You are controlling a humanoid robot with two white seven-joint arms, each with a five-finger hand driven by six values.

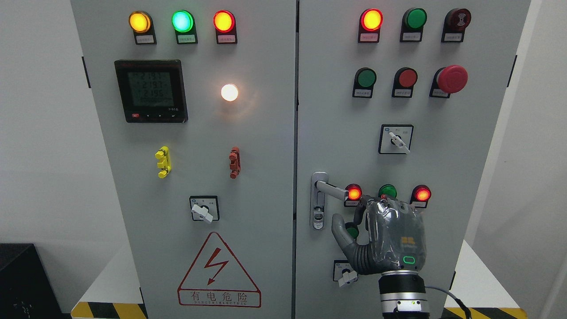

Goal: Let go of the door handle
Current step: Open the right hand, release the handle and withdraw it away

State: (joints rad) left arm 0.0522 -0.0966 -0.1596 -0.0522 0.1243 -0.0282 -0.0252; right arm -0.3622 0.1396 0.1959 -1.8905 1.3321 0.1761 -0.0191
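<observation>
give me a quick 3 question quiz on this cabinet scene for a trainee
1. True or false: the right hand is gripping the door handle.
2. Multiple choice: which top-row light on the left door is green? A) the left one B) the middle one C) the right one
3. Fill in: the big red mushroom button sits on the ____ door.

Key:
1. False. The hand is below and to the right of the handle, apart from it, holding nothing.
2. B
3. right
</observation>
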